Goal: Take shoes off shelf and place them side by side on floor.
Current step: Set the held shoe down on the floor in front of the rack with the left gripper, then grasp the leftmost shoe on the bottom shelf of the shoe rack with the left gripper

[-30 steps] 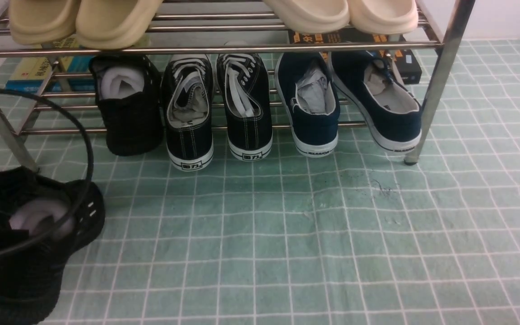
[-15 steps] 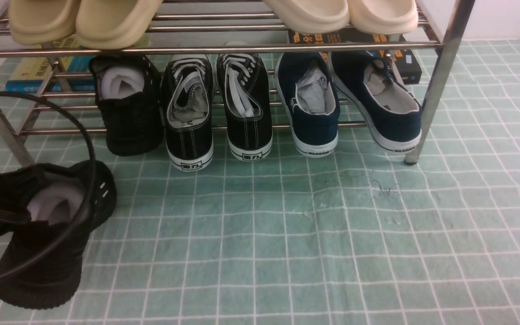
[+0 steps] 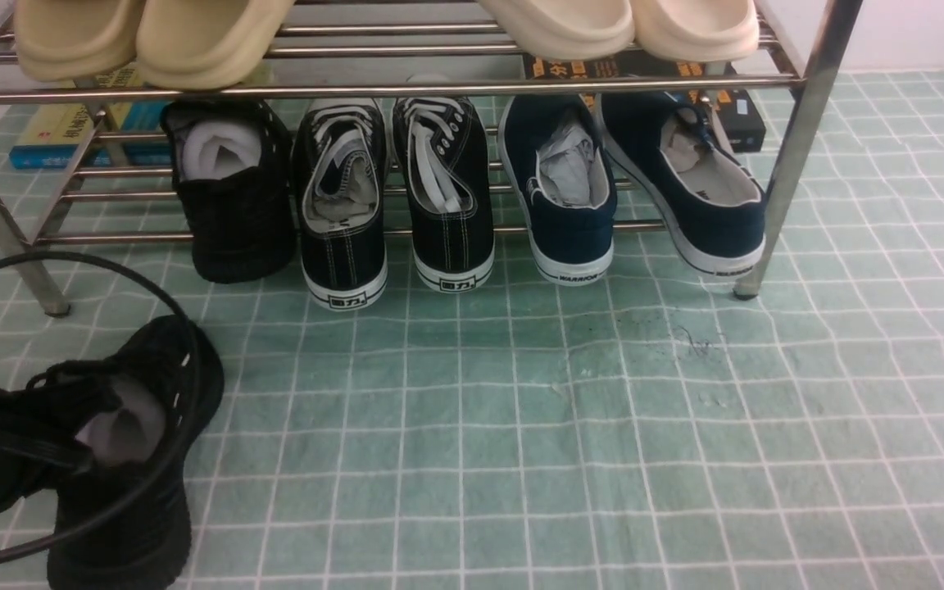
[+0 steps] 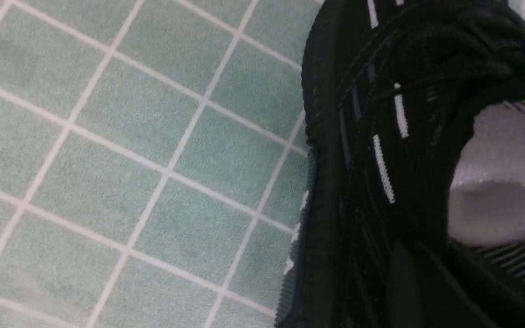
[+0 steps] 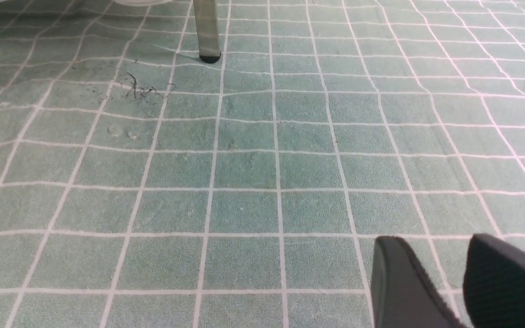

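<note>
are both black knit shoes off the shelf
No, one black knit shoe sits on the shelf; the left tool grips the other shoe.

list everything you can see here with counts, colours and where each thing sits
knit shoes: 2, black; one on lower tier, far left; one front left, gripped
canvas sneakers: 2, black, white soles; lower tier, middle
navy sneakers: 2, white soles; lower tier, right
slides: 4, beige and cream; top tier
books: count unclear; behind shelf
shelf: 1, chrome; back
floor: pale green grid
cable: 1, black; front left
left claw: black; shut on front shoe
right claw: black; open, empty
</note>
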`<state>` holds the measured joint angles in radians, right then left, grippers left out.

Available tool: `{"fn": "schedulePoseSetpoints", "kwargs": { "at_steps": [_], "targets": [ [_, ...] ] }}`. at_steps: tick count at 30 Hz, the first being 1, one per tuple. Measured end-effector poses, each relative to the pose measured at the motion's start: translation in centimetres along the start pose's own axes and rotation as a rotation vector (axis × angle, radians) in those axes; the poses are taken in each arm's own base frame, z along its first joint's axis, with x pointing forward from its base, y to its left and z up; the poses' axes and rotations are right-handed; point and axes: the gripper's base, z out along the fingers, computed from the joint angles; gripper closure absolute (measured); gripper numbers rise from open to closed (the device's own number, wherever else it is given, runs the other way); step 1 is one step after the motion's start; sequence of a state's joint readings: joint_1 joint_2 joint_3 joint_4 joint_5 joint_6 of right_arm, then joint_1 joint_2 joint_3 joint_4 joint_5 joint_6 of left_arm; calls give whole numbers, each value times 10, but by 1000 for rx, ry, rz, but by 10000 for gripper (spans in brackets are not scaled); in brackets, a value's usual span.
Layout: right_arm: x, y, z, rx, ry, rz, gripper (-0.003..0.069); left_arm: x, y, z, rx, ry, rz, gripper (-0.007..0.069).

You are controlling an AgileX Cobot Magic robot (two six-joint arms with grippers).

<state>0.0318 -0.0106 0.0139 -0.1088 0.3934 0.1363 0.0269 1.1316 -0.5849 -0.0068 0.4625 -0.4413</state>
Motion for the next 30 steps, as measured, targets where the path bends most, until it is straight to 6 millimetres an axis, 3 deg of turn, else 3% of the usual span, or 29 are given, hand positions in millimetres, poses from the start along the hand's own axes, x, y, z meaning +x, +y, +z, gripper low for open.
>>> {"fn": "schedulePoseSetpoints", "kwargs": {
  "at_steps": [9, 13, 18, 21, 24, 30],
  "targets": [
    [0, 0, 0, 0, 0, 0, 421, -5, -2, -9, -10, 15, 29, 324],
    [0, 0, 0, 0, 0, 0, 421, -32, -16, -33, 24, -41, 19, 262],
    [0, 0, 0, 0, 0, 0, 421, -73, -39, -54, 97, -119, -18, 249],
    [0, 0, 0, 0, 0, 0, 421, -97, -52, -46, 119, -113, -35, 246],
    [0, 0, 0, 0, 0, 0, 421, -120, -65, -24, 127, -90, -6, 229],
    [0, 0, 0, 0, 0, 0, 421, -150, -82, 10, 174, -124, -2, 158]
  ]
}}
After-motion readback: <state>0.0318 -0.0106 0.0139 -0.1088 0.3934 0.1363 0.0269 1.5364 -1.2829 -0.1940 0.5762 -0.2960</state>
